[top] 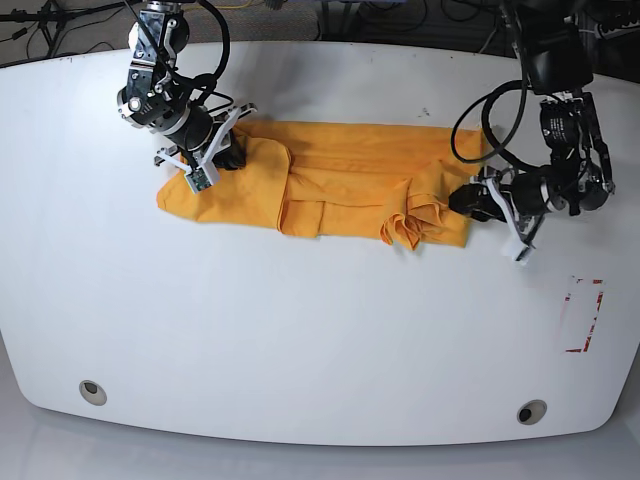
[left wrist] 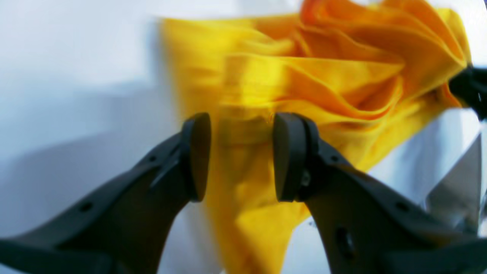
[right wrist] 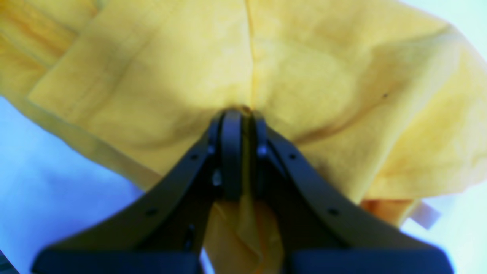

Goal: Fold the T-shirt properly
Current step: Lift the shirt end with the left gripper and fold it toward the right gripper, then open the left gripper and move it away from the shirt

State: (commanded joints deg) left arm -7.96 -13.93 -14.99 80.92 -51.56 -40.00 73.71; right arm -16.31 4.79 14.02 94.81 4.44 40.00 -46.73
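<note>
My left claw [left wrist: 241,156] hangs with its pads [left wrist: 289,156] spread apart, a strip of yellow cloth running between them without either pad pressing on it. In the base view that claw [top: 468,200] sits at one end of the T-shirt [top: 340,185], where the fabric is bunched into loose ruffles; the left wrist view shows those ruffles [left wrist: 354,68] piled just past the pads. The T-shirt lies as a long, partly folded band across the far half of the white surface [top: 300,330], one layer doubled over the middle. At its other end my right claw [right wrist: 239,152] is pinched together on a seam of the cloth, fabric squeezed between the pads and spilling below them; from the base camera this claw [top: 215,150] rests on the far corner of the band. A small pale tag [right wrist: 426,215] peeks from under the shirt's edge. A red-marked sticker [top: 582,315] lies on the surface, well apart from the shirt.
</note>
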